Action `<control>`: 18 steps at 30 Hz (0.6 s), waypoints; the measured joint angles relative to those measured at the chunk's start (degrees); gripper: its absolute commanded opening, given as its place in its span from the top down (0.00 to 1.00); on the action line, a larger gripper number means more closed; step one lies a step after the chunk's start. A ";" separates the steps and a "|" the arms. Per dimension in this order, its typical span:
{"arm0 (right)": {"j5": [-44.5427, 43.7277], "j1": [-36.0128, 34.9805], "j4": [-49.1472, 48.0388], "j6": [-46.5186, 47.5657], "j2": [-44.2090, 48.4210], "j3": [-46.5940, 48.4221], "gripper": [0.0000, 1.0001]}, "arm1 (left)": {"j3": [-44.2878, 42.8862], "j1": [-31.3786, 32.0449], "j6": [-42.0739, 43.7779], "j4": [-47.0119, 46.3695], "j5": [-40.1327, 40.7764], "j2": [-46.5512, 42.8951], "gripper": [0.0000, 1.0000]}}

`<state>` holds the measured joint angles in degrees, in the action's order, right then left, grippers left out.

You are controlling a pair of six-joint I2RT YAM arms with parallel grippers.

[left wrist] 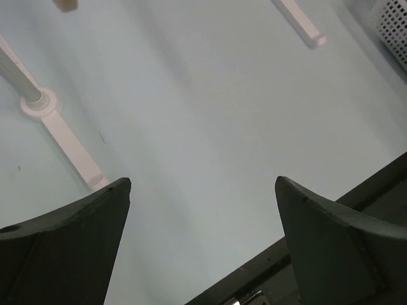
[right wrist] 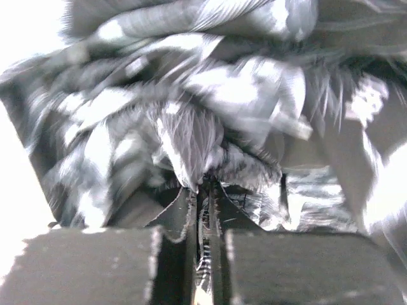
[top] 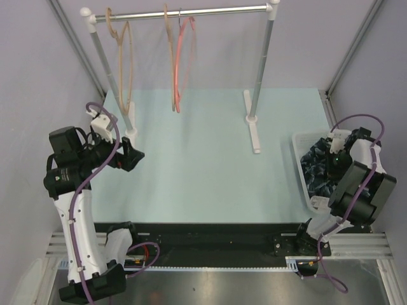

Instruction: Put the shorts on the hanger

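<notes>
The dark navy shorts (top: 320, 166) with a pale leaf print lie bunched in a white basket (top: 300, 166) at the right. My right gripper (top: 333, 152) is down in the basket, shut on a fold of the shorts (right wrist: 191, 127); the cloth is pinched between the jaws. The pink-red hanger (top: 182, 60) hangs on the rail (top: 210, 11) at the back, beside a tan wooden one. My left gripper (top: 135, 154) is open and empty above the table on the left; its fingers (left wrist: 70, 241) stand wide apart over bare tabletop.
Two tan wooden hangers (top: 122, 60) hang on the same rail. The rack's posts and white feet (top: 254, 130) stand on the pale blue table (top: 210, 165); one foot (left wrist: 67, 149) lies near the left gripper. Grey walls enclose both sides.
</notes>
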<state>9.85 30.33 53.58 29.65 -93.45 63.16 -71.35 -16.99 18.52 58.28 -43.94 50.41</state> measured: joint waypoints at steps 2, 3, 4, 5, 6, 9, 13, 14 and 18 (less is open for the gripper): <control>1.66 0.00 2.01 0.35 3.74 1.05 1.00 | 0.00 0.00 -0.11 -0.83 -1.29 -0.68 0.00; 2.51 0.02 2.97 0.37 5.46 1.92 1.00 | 0.00 0.00 -0.46 -1.38 -1.79 -1.03 0.00; 3.54 0.09 4.35 0.39 7.61 3.48 1.00 | -0.02 0.00 -0.68 -2.08 -2.40 -1.33 0.00; 4.55 0.17 5.53 0.39 9.66 5.53 1.00 | -0.04 0.09 -1.05 -2.71 -2.84 -1.53 0.00; 6.27 0.33 6.62 0.39 12.76 9.22 1.00 | -0.24 0.11 -1.53 -3.54 -3.28 -1.77 0.00; 8.74 0.83 8.17 0.31 16.76 14.95 1.00 | -0.79 0.15 -2.64 -5.60 -4.55 -2.21 0.00; 14.51 1.20 11.74 -1.22 21.42 27.78 1.00 | -0.87 0.20 -5.09 -9.70 -5.75 -3.76 0.00; 16.00 1.20 12.76 -1.90 21.70 31.23 1.00 | -0.87 0.24 -5.75 -10.75 -5.79 -4.26 0.00; 23.10 1.14 16.00 -5.81 20.41 47.15 1.00 | -0.81 0.24 -9.53 -15.26 -6.54 -6.62 0.00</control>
<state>32.95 31.46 69.58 23.83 -73.03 110.30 -72.16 -16.75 8.99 43.03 -50.48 43.79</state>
